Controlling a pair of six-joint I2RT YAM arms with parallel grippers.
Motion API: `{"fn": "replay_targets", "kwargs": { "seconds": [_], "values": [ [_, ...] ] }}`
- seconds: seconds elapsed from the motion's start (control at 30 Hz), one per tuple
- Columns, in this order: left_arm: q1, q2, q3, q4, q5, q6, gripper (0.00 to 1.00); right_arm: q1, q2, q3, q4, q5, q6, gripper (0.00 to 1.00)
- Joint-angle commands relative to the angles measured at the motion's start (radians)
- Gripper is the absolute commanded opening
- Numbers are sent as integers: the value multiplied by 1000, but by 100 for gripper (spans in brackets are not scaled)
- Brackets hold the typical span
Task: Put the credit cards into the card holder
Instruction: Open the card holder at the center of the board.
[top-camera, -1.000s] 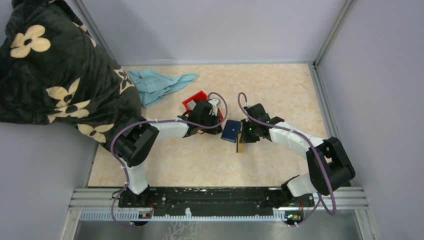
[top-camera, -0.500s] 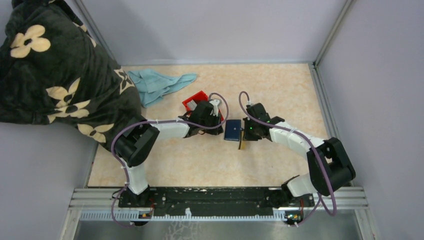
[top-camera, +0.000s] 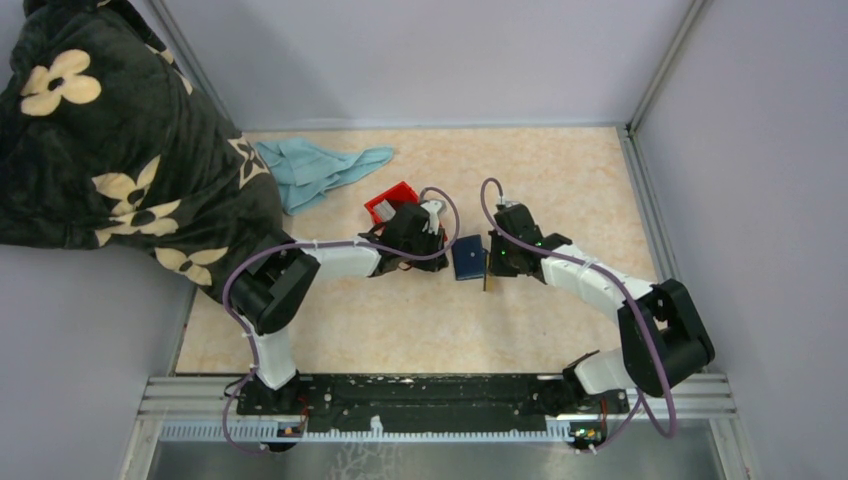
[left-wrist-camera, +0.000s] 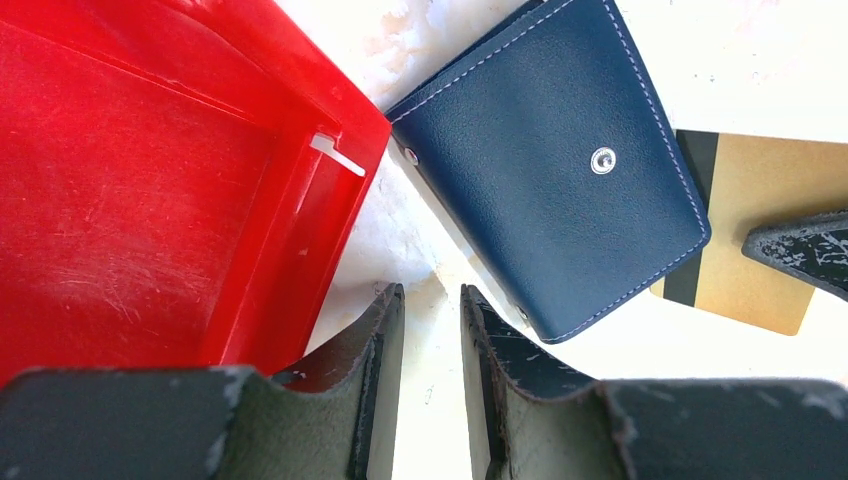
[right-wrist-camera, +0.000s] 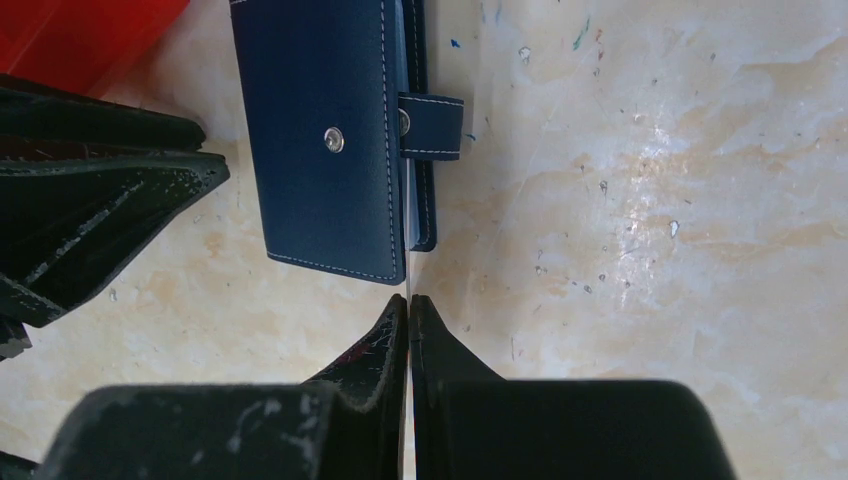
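Across the middle of the top view, the beige marbled bench (top-camera: 560, 170) is spread between grey walls (top-camera: 430, 60). Its upper left corner is overhung by a large black blanket with cream flowers (top-camera: 100, 140), and a crumpled teal cloth (top-camera: 315, 168) is laid just right of that. Near the centre a red plastic bin (top-camera: 385, 205) is seen, with the small dark navy leather card holder (top-camera: 467, 261) lying folded just to its lower right, snap stud upward and tab unfastened. In the left wrist view, the left hand (left-wrist-camera: 432, 305) is held narrowly parted with nothing between its fingers, close beside the holder's lower edge. In the right wrist view, the right hand (right-wrist-camera: 410, 305) is pinched tight on a thin tan credit card with a black stripe (left-wrist-camera: 745, 230), seen edge-on there, its end at the holder's open edge.
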Motion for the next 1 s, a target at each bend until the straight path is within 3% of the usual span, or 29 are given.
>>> {"fn": "replay_targets", "kwargs": {
  "seconds": [0.0, 0.33, 0.97],
  "values": [
    [-10, -9, 27, -35, -17, 23, 34, -10, -1, 2, 72, 20, -1, 0],
    [-25, -68, 32, -41, -35, 28, 36, -51, 21, -9, 121, 7, -14, 0],
    [-43, -40, 77, -77, -62, 34, 35, -60, -6, -4, 21, -180, -86, 0]
  ]
}}
